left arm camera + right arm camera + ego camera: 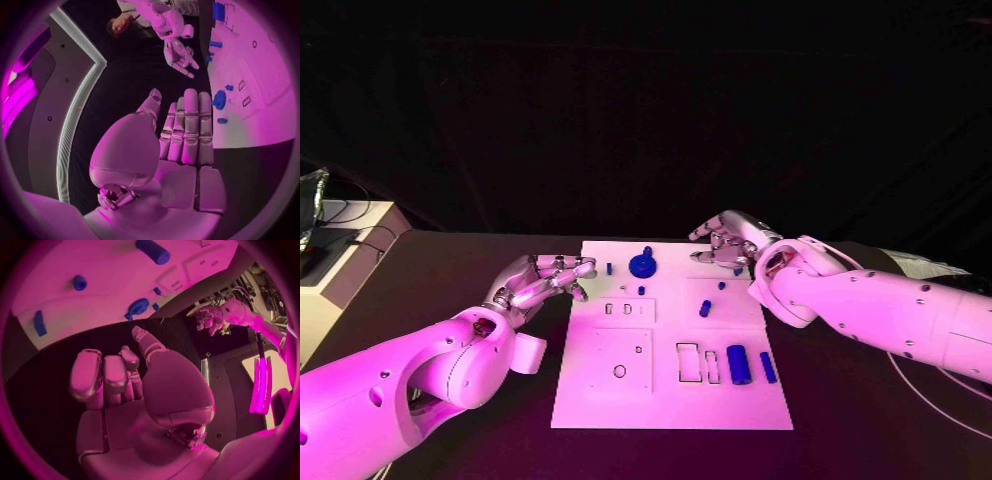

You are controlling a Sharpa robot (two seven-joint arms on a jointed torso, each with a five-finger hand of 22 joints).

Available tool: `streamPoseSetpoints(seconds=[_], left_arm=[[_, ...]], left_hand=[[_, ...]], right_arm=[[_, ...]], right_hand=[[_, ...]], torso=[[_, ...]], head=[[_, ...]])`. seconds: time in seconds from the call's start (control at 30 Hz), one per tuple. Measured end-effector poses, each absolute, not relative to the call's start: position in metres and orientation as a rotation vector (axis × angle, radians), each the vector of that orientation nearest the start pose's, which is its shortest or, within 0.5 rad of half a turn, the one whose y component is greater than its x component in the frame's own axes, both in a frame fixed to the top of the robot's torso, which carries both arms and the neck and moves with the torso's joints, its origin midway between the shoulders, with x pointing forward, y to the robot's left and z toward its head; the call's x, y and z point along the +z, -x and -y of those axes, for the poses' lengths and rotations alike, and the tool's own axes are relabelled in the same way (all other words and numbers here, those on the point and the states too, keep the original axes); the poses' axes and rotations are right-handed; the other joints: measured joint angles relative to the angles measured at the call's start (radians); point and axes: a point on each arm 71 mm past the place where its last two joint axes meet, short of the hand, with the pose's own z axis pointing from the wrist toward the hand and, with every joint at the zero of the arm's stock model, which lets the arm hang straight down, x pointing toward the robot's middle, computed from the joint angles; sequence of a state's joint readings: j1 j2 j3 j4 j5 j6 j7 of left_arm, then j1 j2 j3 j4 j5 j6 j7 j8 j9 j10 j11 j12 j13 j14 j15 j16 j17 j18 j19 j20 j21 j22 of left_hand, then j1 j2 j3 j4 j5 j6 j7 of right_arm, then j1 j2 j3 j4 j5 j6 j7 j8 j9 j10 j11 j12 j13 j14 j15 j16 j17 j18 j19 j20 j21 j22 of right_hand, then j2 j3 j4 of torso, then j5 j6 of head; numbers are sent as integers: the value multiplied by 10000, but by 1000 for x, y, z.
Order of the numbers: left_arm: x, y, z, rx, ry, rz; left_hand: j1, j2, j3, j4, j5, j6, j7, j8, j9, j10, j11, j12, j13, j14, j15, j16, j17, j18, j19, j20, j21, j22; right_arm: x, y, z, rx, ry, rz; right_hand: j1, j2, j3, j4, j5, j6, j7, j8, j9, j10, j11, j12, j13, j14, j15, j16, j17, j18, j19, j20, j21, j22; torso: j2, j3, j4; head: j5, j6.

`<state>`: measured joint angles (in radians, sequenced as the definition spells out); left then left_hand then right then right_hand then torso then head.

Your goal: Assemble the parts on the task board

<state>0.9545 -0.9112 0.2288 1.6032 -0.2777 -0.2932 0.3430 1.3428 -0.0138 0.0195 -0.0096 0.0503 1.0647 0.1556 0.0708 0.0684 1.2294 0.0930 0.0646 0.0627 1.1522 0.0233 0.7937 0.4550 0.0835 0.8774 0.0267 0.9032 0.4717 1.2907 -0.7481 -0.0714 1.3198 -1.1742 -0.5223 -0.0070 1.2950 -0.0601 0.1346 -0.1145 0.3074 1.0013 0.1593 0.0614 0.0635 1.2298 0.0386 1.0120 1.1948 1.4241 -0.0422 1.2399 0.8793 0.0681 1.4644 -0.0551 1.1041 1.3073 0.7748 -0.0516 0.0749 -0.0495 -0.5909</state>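
The task board (672, 400) lies in the middle of the black table (444, 270), its long sides running away from the robot. Bare table shows along both long sides and before the near edge, so there is room around the board.

The left hand (548, 277) hovers just beside the board's left edge, at about 10 o'clock from the board's centre. Its fingers are apart and a little bent, and it holds nothing; the left wrist view shows the fingers (189, 127) stretched almost straight with an empty palm. The right hand (728, 243) is at the board's far right corner, at about 1 o'clock. Its fingers are loosely curled and spread, with nothing between them.

The round blue part (643, 265) stands near the far edge of the board, between the two hands and touching neither. A small blue piece (705, 308) lies near the middle of the board. The thick blue cylinder (738, 364) and a thin blue bar (769, 366) lie side by side at about 4 o'clock, near the board's right edge, well apart from both hands.
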Motion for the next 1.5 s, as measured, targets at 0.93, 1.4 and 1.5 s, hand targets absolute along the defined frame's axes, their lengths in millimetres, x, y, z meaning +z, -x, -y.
streamPoseSetpoints(seconds=[0.93,1.4,1.5], left_arm=[[-192,-465,-226,-15381,9937,-14186],[-192,-464,-225,-15410,9934,-14197],[-192,-464,-225,-15416,9931,-14199]], left_hand=[[0,0,-29,-29,0,-34,-34,0,0,54,-53,79,28,-36,36,78,1,0,-37,-36,0,1],[0,0,-29,-29,0,-34,-34,0,1,54,-54,79,27,-72,1,78,2,1,-36,-36,0,2],[0,0,-29,-29,0,-34,-34,0,1,54,-54,79,27,-72,1,78,2,1,-36,-36,0,2]], right_arm=[[-178,-550,319,6289,-1706,-15349],[-190,-556,306,5980,-1698,-15632],[-190,-557,303,5974,-1722,-15641]], right_hand=[[831,-204,-1189,155,-111,188,-109,0,-3,-13,-16,108,-18,0,-1,-47,592,0,0,0,237,7],[775,-256,-1152,308,85,157,-80,0,-3,-11,-17,157,6,0,-1,-46,612,0,0,0,277,5],[746,-226,-1155,349,135,157,-80,0,-4,25,-52,156,19,0,0,-46,628,0,0,0,276,4]], torso=[[3,250,-259],[74,287,-196],[85,290,-197]], head=[[-58,-83],[-69,-213],[-25,-255]])
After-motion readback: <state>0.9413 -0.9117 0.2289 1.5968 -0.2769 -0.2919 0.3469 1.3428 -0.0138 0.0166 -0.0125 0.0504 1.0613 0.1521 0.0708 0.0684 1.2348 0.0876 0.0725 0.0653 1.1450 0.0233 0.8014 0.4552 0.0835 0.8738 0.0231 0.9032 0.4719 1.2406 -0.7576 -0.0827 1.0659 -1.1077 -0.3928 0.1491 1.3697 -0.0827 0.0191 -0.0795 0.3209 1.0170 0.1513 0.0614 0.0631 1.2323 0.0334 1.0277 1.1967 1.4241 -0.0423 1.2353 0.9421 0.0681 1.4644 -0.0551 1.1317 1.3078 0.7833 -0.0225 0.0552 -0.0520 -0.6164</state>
